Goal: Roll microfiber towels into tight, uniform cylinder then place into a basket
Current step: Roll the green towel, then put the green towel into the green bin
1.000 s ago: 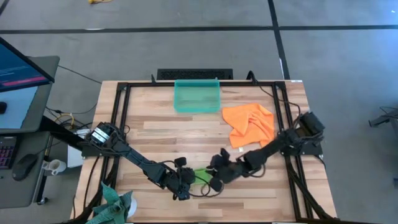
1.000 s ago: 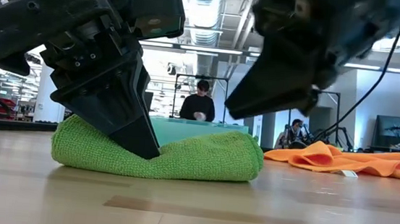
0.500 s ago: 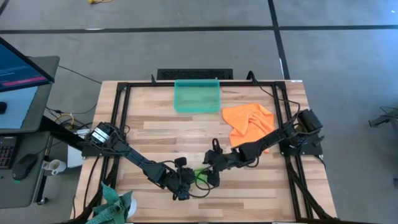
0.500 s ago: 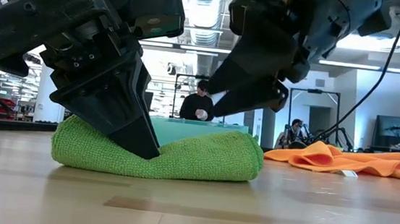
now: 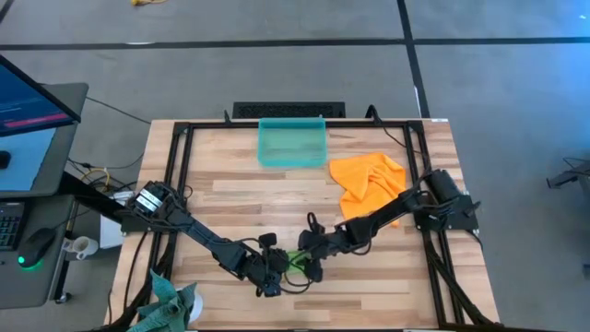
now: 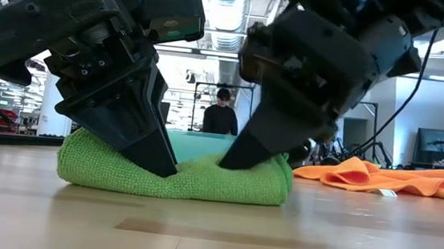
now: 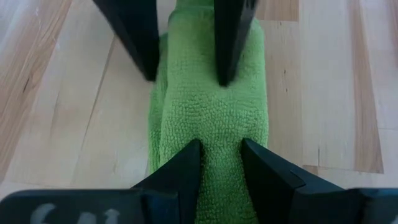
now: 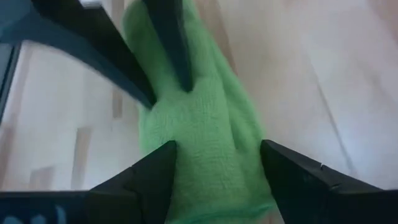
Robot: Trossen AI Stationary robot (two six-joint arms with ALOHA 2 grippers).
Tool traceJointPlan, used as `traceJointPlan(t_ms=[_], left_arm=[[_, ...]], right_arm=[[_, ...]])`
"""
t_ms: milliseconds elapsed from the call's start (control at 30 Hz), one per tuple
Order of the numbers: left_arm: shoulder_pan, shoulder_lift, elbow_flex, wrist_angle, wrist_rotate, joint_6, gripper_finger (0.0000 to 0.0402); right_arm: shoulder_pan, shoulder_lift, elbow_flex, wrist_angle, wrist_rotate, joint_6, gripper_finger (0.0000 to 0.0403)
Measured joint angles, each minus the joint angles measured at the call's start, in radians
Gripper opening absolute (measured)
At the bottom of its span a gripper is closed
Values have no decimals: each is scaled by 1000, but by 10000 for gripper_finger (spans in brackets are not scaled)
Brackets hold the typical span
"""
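1. Translucent teal-green plastic basket [image 5: 292, 142] is sitting at the far edge of the wooden desk [image 5: 230, 198]; a crumpled orange microfiber towel [image 5: 371, 183] is lying just beside it, under the right arm.
2. A dark teal cloth [image 5: 166, 304] is lying at the near left corner.
3. Rolled lime green microfiber towel [image 6: 177, 173] is lying near the front edge.
4. Left end effector [image 7: 219, 148] is clamped on one end of the roll.
5. Right end effector [image 8: 217, 149] is straddling the other end, fingers spread wider, touching it.
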Motion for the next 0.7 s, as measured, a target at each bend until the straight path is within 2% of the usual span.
traceJointPlan(t_ms=[167, 333, 467, 700], left_arm=[[0, 0, 0, 3, -1, 0, 114], [0, 0, 0, 4, -5, 1, 114], [0, 0, 0, 6, -6, 44, 114], [-3, 0, 38, -27, -16, 67, 114]], right_arm=[[-15, 18, 5, 12, -129, 77, 260], [-21, 18, 4, -6, -151, 102, 236], [-22, 19, 3, -13, -178, 106, 179], [-22, 21, 1, -13, -198, 109, 40]])
